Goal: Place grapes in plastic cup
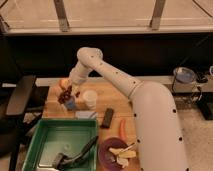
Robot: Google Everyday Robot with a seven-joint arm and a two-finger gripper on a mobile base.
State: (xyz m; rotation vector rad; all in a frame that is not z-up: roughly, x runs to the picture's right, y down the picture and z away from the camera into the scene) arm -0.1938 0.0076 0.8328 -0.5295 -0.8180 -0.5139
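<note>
The dark red-maroon grapes (63, 96) are just below my gripper (68, 92), which is part open at the table's left side. They are just above and slightly left of the small light-blue plastic cup (71, 104), which stands upright and is partly hidden behind them. The taller white cup (90, 98) stands right beside the blue cup. My white arm reaches in from the right, across the table.
A green tray (35, 145) holding dark utensils sits at the front left. A dark block (107, 117), an orange-red stick (122, 128) and a purple bowl (106, 156) of food lie front right. An orange object (63, 82) is behind the gripper. A black chair (19, 97) stands at the left.
</note>
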